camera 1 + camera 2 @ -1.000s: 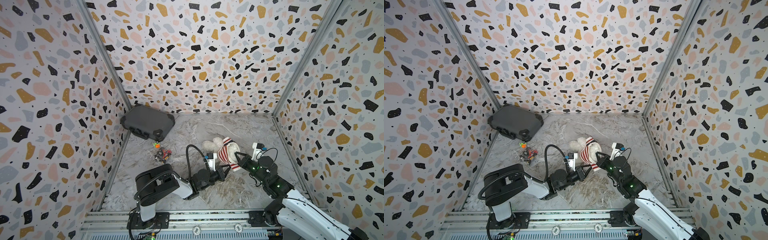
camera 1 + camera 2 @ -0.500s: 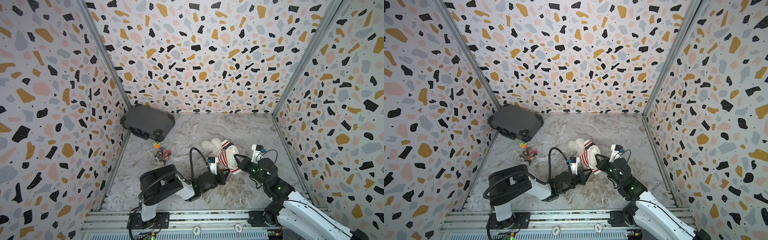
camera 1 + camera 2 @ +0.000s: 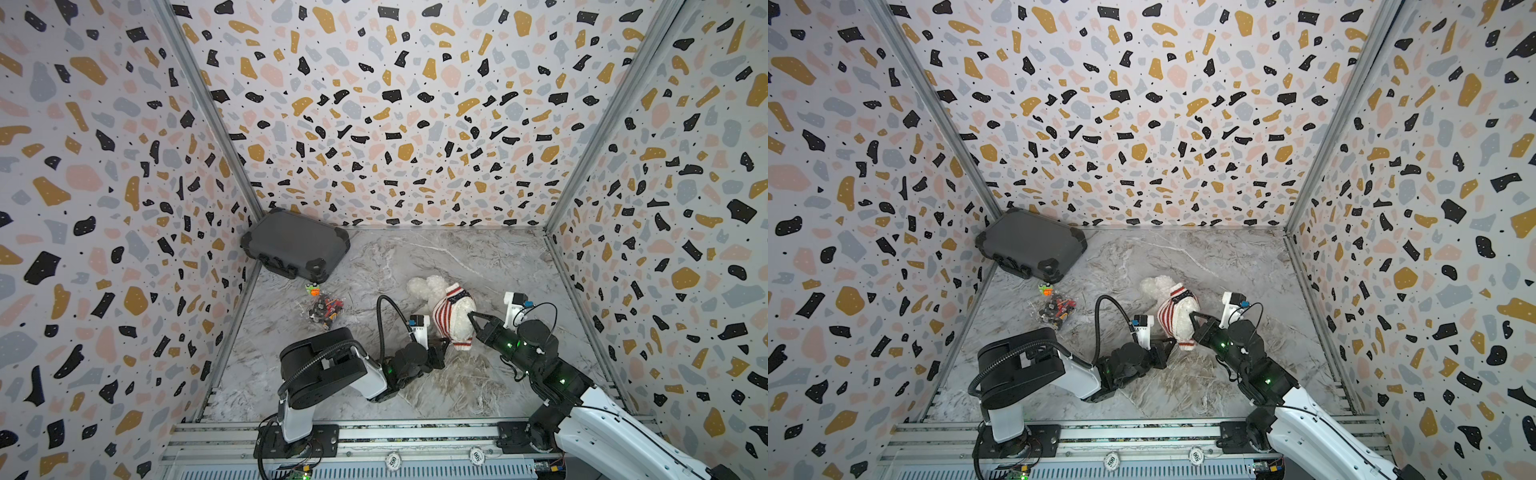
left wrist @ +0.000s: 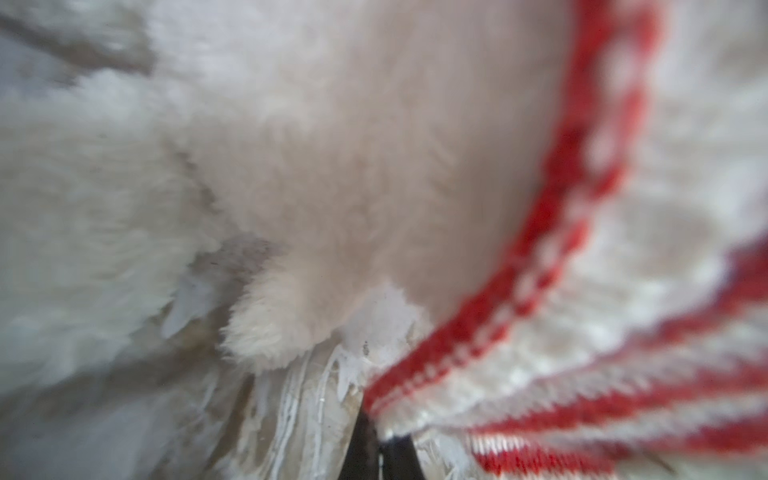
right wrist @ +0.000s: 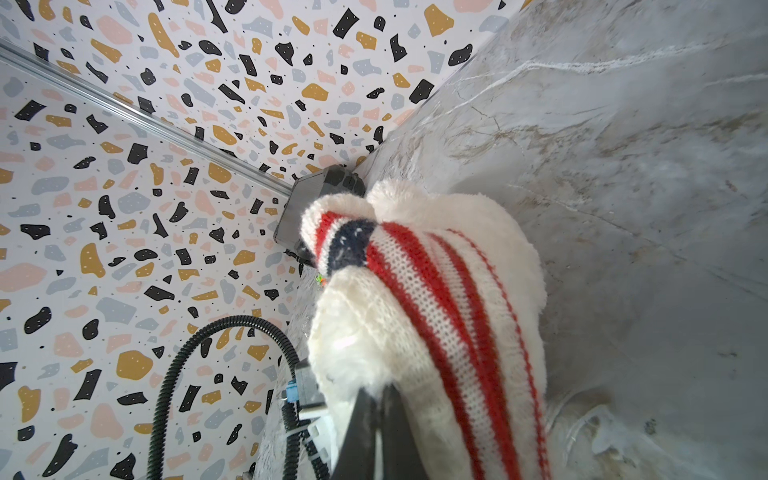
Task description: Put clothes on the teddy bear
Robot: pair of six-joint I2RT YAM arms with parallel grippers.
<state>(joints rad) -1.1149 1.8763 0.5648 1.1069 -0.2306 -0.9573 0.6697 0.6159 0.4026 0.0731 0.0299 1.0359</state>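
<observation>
Your teddy bear (image 3: 424, 286) lies on the table (image 3: 478, 257) between both arms, legs toward the back wall, the striped sweater (image 3: 444, 311) over its body. Your left gripper (image 3: 446, 343) is pinched tight on the sweater's red hem. The right gripper (image 3: 470, 316) is clamped on the knit edge against the fur, on the opposite side.

Left wrist view: out of focus; teddy bear (image 4: 291, 166) fur and sweater (image 4: 582, 365) stripes were smeared. The bear's face was hidden in all views. The left pincer (image 4: 380, 446) was cut off by the picture's edge. The small coloured pile (image 3: 325, 309) was too small to identify.
</observation>
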